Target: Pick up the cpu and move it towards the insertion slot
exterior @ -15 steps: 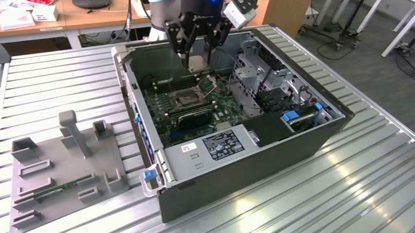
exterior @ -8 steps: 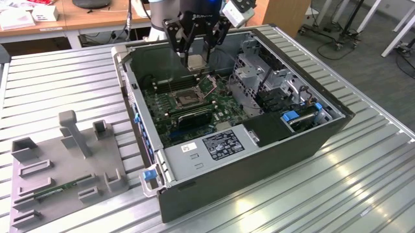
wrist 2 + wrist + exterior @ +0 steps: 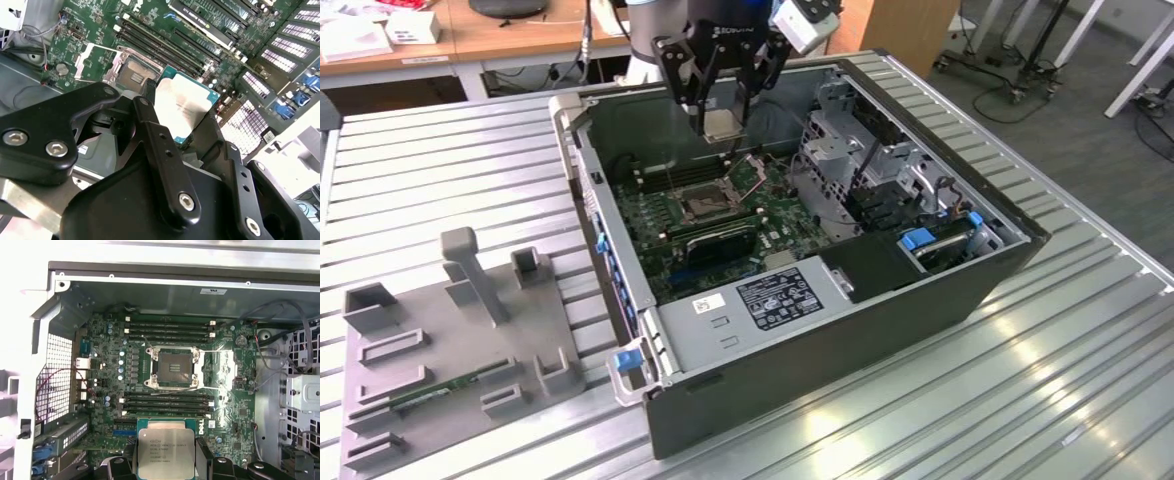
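Note:
My gripper (image 3: 719, 118) hangs over the back part of the open computer case (image 3: 881, 300), shut on the cpu (image 3: 718, 126). In the first wrist view the cpu (image 3: 162, 452) shows its pale metal face between the two black fingers (image 3: 203, 460), held above the board and short of the insertion slot (image 3: 174, 368). The slot is a square socket with a dark centre and an open silver frame. In the second wrist view the cpu (image 3: 182, 107) sits tilted in the fingers (image 3: 150, 107), with the slot (image 3: 134, 70) just beyond it. The exterior view has the slot (image 3: 698, 203) below and in front of the gripper.
Long black memory slots (image 3: 167, 329) flank the socket on both sides. A drive cage (image 3: 854, 160) and cables fill the case on the exterior view's right. A grey fixture (image 3: 454, 330) holding a green memory stick (image 3: 434, 395) lies on the slatted metal table (image 3: 1067, 400).

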Robot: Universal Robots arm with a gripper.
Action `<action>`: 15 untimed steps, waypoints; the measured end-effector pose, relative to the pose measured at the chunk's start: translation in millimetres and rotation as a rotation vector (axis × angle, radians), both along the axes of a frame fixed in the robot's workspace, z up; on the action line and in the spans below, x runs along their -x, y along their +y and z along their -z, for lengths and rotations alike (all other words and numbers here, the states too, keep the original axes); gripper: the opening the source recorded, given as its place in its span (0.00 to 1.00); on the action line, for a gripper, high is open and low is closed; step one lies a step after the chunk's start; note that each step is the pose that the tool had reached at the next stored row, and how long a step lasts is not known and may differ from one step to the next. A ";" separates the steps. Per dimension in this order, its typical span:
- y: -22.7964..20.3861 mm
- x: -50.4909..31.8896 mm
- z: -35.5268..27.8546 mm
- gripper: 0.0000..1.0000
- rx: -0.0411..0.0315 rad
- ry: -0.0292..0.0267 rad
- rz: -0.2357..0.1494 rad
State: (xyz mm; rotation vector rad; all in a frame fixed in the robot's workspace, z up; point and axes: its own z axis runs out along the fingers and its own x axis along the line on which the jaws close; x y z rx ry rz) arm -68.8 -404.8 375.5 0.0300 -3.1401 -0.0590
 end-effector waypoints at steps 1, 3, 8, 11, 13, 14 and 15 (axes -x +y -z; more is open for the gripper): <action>1.0 0.0 0.1 0.55 0.0000 0.0000 0.000; 3.0 -0.1 0.2 0.55 0.0001 0.0001 0.000; 7.9 -0.2 0.4 0.55 0.0001 0.0001 0.000; 10.7 -0.2 0.6 0.55 0.0001 0.0000 0.000; 12.3 -0.2 0.7 0.55 -0.0002 0.0000 0.000; 13.0 -0.2 0.7 0.55 -0.0003 0.0001 0.000; 13.4 -0.3 0.7 0.55 -0.0007 0.0000 0.000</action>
